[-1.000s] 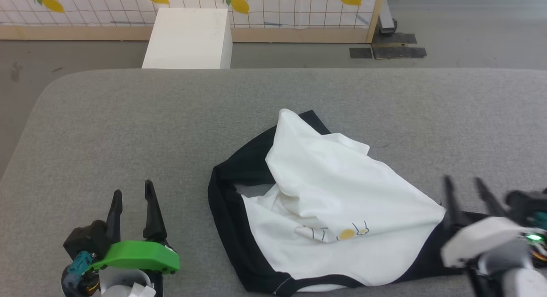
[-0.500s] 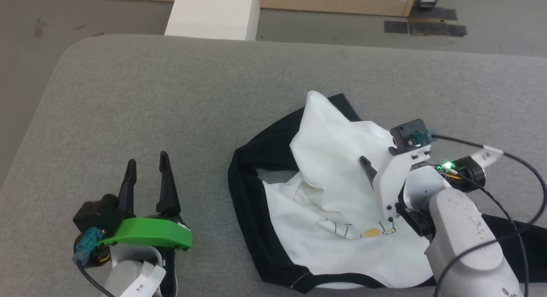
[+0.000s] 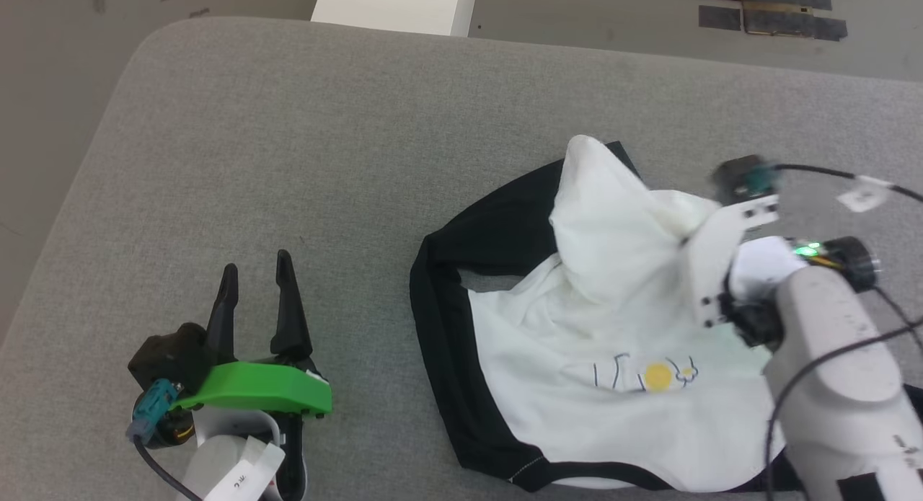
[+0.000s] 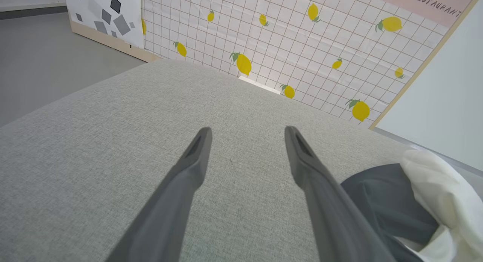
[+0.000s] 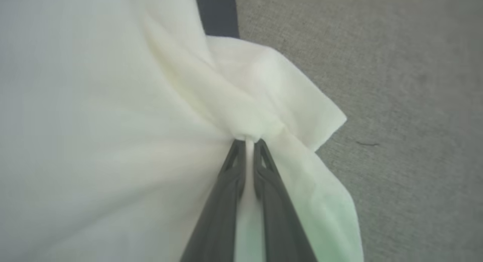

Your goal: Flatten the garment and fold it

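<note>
The garment (image 3: 613, 342) lies crumpled at the head view's lower right on the grey desk (image 3: 288, 126). The right claw (image 5: 249, 142) pinches its white fold; the left claw (image 3: 257, 262) stands wide, lower left. Best to draw that fold outward low and slowly, unrolling the bunch.

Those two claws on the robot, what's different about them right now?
The left gripper is open and empty; the right gripper is shut, pinching a white fold of the garment. The left gripper sits over the grey surface, apart from the garment; the right gripper is at it. Both have two long dark fingers.
</note>
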Controlling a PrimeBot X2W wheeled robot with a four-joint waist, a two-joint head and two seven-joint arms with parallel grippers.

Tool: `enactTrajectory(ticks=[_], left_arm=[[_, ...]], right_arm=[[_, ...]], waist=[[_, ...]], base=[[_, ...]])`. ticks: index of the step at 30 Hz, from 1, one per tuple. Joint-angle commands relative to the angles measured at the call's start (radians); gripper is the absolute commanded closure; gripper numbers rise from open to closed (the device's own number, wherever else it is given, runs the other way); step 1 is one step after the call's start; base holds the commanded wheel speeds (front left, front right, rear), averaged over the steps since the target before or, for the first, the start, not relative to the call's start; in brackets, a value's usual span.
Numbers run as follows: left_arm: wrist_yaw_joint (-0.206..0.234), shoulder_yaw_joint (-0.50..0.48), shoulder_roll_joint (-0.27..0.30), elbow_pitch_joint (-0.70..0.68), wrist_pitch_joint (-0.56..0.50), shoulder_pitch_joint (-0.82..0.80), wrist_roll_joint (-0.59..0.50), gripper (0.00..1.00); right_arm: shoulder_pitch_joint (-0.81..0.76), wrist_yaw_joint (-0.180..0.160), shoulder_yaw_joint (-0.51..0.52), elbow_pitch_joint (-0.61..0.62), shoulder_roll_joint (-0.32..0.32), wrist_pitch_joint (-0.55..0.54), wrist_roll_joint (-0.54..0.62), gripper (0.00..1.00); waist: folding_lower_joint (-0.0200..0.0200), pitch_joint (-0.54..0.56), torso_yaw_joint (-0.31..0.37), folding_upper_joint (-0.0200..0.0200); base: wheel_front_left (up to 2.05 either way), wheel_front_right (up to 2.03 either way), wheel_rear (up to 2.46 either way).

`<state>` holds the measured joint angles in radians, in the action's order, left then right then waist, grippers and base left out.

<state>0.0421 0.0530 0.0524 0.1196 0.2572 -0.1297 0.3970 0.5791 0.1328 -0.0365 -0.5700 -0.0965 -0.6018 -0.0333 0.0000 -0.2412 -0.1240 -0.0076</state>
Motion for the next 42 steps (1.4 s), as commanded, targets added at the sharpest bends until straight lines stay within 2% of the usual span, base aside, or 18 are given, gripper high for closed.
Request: enactTrajectory(ticks=[1, 11, 17, 18, 19, 20, 21, 25, 28, 31, 35, 38, 42], left_arm=[[0.003, 0.001, -0.002, -0.002, 0.005, -0.011, -0.002, 0.00], [-0.006, 0.006, -0.002, 0.003, 0.005, -0.016, -0.006, 0.00], [-0.012, 0.005, -0.002, 0.006, 0.005, -0.033, -0.013, 0.00], [-0.013, 0.004, -0.002, 0.007, 0.005, -0.035, -0.013, 0.00], [-0.013, 0.002, -0.002, 0.008, 0.005, -0.036, -0.015, 0.00], [-0.013, 0.000, -0.002, 0.008, 0.005, -0.036, -0.016, 0.00], [-0.012, -0.003, -0.002, 0.009, 0.005, -0.036, -0.016, 0.00], [-0.010, -0.009, -0.002, 0.018, 0.005, -0.033, -0.018, 0.00], [-0.009, -0.015, -0.002, 0.024, 0.005, -0.022, -0.017, 0.00], [-0.009, -0.019, -0.002, 0.031, 0.005, -0.002, -0.018, 0.00], [-0.009, -0.020, -0.002, 0.033, 0.005, 0.022, -0.020, 0.00], [-0.011, -0.014, -0.002, 0.042, 0.005, 0.030, -0.029, 0.00], [-0.011, 0.000, 0.002, 0.072, -0.001, 0.015, -0.042, 0.00]], right_arm=[[-0.006, -0.002, 0.053, 0.008, -0.023, 0.036, 0.014, 1.00], [0.081, -0.002, 0.450, 0.068, -0.032, 0.217, 0.208, 1.00], [0.134, -0.002, 0.618, 0.033, -0.013, 0.268, 0.296, 1.00], [0.138, -0.002, 0.628, 0.022, -0.009, 0.271, 0.301, 0.93], [0.140, -0.002, 0.634, 0.012, -0.002, 0.278, 0.304, 0.17], [0.141, -0.002, 0.636, 0.006, 0.003, 0.286, 0.303, 0.17], [0.139, -0.002, 0.635, -0.003, 0.006, 0.299, 0.303, 0.00], [0.107, -0.002, 0.593, -0.008, 0.022, 0.394, 0.252, 0.00], [0.041, -0.002, 0.511, 0.018, 0.032, 0.488, 0.175, 0.00], [-0.088, -0.002, 0.381, 0.100, 0.041, 0.590, 0.075, 0.00], [-0.264, -0.002, 0.254, 0.229, 0.045, 0.661, -0.034, 0.00], [-0.401, -0.002, 0.198, 0.330, 0.046, 0.689, -0.119, 0.00], [-0.515, -0.002, 0.137, 0.423, 0.046, 0.699, -0.156, 0.00]], waist=[[0.0000, 0.005, 0.005, 0.0074], [0.0000, 0.000, 0.020, 0.0074], [0.0000, -0.026, 0.019, 0.0074], [0.0000, -0.028, 0.019, 0.0074], [0.0000, -0.029, 0.021, 0.0074], [0.0000, -0.029, 0.024, 0.0074], [0.0000, -0.029, 0.028, 0.0074], [0.0000, -0.005, 0.043, 0.0074], [0.0000, 0.025, 0.059, 0.0074], [0.0000, 0.068, 0.081, 0.0074], [0.0000, 0.113, 0.118, 0.0074], [0.0000, 0.135, 0.145, 0.0074], [0.0000, 0.142, 0.194, 0.0074]], base=[[0.00, 0.00, 0.00], [0.00, 0.00, 0.00], [0.00, 0.00, 0.00], [0.00, 0.00, 0.00], [0.00, 0.00, 0.00], [0.00, 0.00, 0.00], [0.00, 0.00, 0.00], [0.00, 0.00, 0.00], [0.00, 0.00, 0.00], [0.00, 0.00, 0.00], [0.00, 0.00, 0.00], [0.00, 0.00, 0.00], [0.00, 0.00, 0.00]])
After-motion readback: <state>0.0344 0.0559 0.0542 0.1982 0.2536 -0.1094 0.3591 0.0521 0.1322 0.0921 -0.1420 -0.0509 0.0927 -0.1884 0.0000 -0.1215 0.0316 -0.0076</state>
